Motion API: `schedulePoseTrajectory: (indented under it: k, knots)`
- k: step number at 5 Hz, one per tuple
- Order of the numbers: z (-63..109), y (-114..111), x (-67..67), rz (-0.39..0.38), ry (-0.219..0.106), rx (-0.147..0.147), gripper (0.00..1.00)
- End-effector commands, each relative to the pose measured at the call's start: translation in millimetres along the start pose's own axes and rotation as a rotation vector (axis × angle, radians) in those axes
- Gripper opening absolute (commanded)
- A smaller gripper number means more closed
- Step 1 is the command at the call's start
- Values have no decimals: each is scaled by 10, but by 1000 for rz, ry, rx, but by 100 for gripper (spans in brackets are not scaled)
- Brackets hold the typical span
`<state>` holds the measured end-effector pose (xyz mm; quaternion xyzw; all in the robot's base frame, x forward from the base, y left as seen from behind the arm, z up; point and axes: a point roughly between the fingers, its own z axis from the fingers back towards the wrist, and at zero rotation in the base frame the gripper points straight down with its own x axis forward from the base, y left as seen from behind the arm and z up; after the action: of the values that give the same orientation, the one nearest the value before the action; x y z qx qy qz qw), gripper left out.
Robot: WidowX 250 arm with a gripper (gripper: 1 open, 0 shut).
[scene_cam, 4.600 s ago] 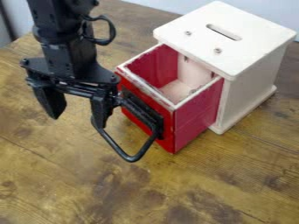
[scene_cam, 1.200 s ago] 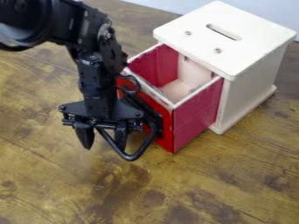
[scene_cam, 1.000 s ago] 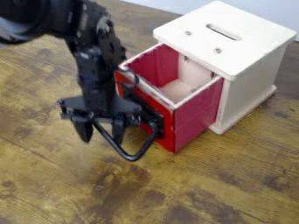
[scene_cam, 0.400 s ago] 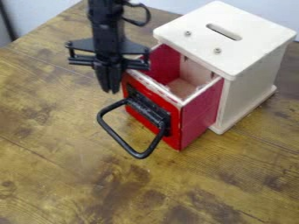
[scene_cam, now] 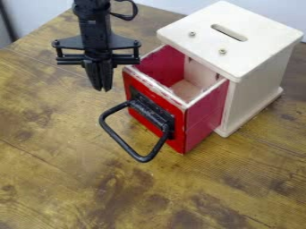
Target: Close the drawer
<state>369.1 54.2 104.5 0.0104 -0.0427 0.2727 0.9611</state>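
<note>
The red drawer sticks out of the pale wooden cabinet, its pinkish inside showing. Its black wire loop handle hangs from the front and lies out over the table. My gripper hovers just left of the drawer's back left corner, above the table, pointing straight down. Its dark fingers are pressed together with nothing between them. It is apart from the handle and I cannot tell whether it touches the drawer's side.
The worn wooden table stretches out in front and to the left. The cabinet has a slot on top and stands at the right, with the table's far edge behind it.
The gripper rose from low beside the loop handle and moved up and away toward the back left, and its fingers came together. The drawer stays pulled out.
</note>
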Motion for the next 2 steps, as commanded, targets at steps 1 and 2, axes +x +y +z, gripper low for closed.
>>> schedulePoseTrajectory:
  k: [1, 2]
  knots:
    - [316, -166, -12, -3, -84, -32, 0]
    - [395, -289, -99, 11, -90, -36, 0]
